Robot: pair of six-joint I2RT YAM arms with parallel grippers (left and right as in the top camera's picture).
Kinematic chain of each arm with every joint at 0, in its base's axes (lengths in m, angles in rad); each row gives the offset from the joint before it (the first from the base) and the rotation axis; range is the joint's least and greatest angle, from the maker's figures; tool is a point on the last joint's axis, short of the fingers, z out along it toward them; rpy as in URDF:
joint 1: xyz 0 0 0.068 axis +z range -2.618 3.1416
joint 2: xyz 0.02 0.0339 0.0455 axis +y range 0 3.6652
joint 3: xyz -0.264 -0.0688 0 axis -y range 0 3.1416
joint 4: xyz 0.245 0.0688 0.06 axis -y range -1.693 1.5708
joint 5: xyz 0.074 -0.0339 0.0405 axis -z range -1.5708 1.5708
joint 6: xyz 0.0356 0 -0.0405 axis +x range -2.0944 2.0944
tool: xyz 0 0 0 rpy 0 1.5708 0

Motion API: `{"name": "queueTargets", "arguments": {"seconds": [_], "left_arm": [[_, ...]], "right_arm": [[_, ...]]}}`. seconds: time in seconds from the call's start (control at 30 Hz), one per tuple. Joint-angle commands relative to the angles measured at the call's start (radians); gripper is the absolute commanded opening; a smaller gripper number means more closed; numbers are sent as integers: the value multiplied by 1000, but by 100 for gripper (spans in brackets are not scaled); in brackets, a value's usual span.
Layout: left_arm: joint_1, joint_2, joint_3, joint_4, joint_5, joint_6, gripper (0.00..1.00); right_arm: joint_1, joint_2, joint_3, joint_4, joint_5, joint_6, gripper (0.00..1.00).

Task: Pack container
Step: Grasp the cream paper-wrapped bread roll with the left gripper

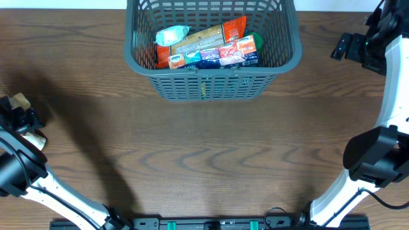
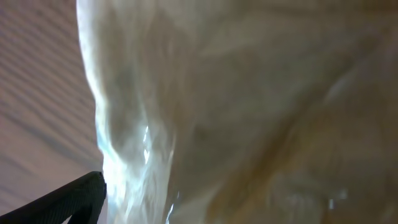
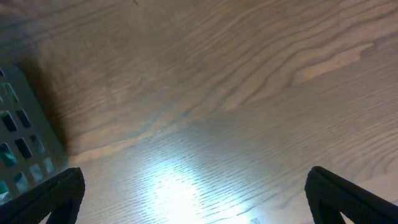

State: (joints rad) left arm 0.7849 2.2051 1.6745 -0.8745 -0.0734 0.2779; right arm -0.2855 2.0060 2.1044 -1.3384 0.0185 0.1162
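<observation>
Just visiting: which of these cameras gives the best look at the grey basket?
The overhead view: it shows nearly the whole basket with packets inside. The right wrist view catches only a slotted corner of the basket. The left wrist view shows none of it.

Sharp, evenly lit overhead view; left wrist view blurred; white glare on table (image 3: 171,186)

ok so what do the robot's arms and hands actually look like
The left arm and right arm are white tubular links joined by chunky black joint housings. The left hand and right hand are all black, with flat matte black fingers. A thin black cable loops beside the right arm's base.
</observation>
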Motion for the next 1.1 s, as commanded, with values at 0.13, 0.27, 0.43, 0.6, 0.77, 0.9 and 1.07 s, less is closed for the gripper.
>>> {"name": "queueTargets", "arguments": {"seconds": [0.13, 0.27, 0.43, 0.6, 0.77, 0.9, 1.07], "left_arm": [[0, 11, -31, 51, 31, 33, 99], [0, 14, -35, 58, 39, 40, 95], [0, 14, -35, 62, 48, 39, 89], [-1, 14, -35, 56, 101, 39, 63], [-1, 14, -35, 26, 112, 11, 32], [-19, 1, -35, -25, 147, -15, 15], [-112, -88, -23, -55, 153, -68, 6]], "right_arm": [[6, 10, 1, -16, 0, 26, 99], [6, 10, 1, -18, -1, 26, 99], [6, 10, 1, -18, 0, 26, 99], [6, 10, 1, -21, 0, 25, 99], [5, 10, 1, -23, 0, 8, 99], [5, 10, 1, -23, 0, -2, 99], [6, 10, 1, -18, 0, -2, 99]]}}
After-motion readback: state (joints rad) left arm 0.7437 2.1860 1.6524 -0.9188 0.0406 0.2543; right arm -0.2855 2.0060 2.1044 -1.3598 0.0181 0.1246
